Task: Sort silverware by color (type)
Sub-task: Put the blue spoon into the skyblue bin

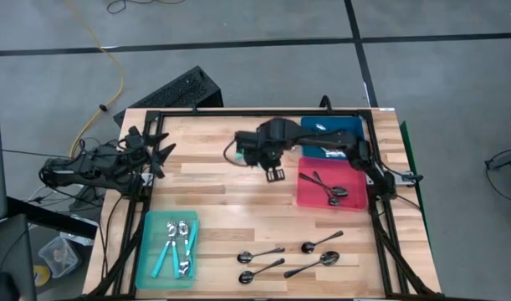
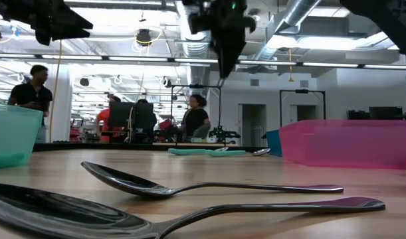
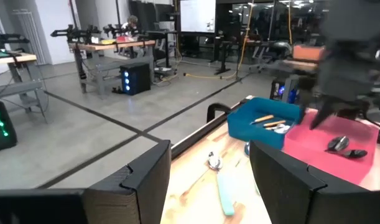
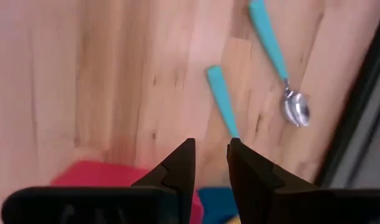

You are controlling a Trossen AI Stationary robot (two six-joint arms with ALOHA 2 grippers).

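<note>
1. The worktop (image 1: 213, 180) is bare wood from centre out to 9 o'clock.
2. The pink bin (image 1: 332, 187) blocks 3 o'clock, the blue bin (image 1: 332, 134) 1 o'clock, the teal bin (image 1: 170, 242) 7 o'clock.
3. Loose dark spoons (image 1: 293, 253) lie at 5 o'clock.

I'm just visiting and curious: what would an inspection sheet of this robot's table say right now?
Surface: bare wooden table.
Job's things: teal tray holds teal-handled spoons; red tray holds dark spoons; blue tray holds orange-handled pieces; four dark spoons lie loose near the front edge; two teal-handled spoons lie loose under the right arm.
Clutter: nothing seen.
Grippers: left gripper open, waiting at the table's left edge; right gripper raised beside the red tray, empty.
Cables: yellow cable on the floor.
Surroundings: people at desks beyond.
</note>
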